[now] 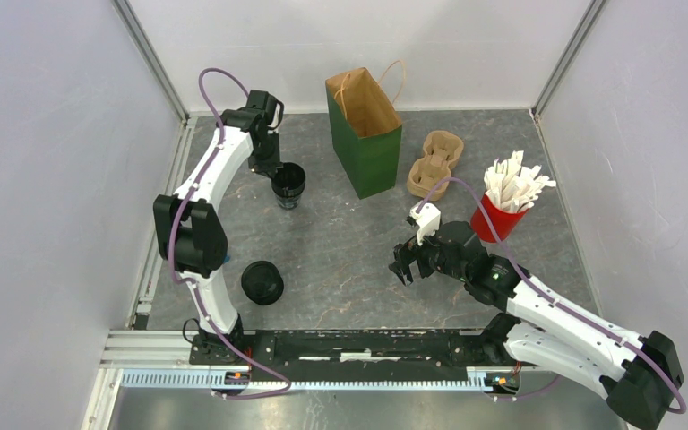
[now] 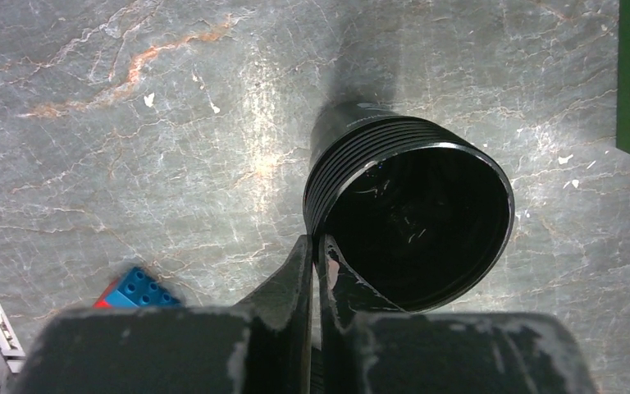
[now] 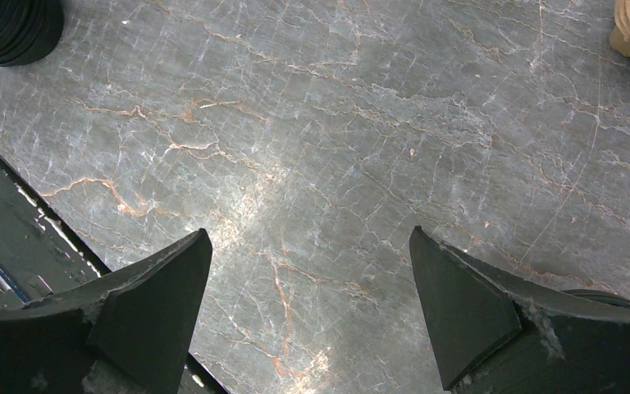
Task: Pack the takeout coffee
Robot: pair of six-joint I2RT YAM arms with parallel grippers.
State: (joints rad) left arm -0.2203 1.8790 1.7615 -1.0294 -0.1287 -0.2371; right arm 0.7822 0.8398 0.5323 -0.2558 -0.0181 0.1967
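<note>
Pinches the rim of a stack of open, lidless black coffee cups [image 2: 418, 222] between the clenched fingers of the left gripper [image 2: 315, 240] a little left of the green paper bag [image 1: 372, 157], holds the right gripper [image 3: 310, 246] spread wide and empty over the marbled table [image 3: 336, 123], with a stack of black lids lying near the left arm's base

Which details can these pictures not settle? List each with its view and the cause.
- Green bag bottom: top view, its own walls hide it.
- Held black cups' contents: left wrist view, interior too dark.
- Blue block: left wrist view, left gripper covers part.
- Stack of black lids: right wrist view, cut by the frame edge.
</note>
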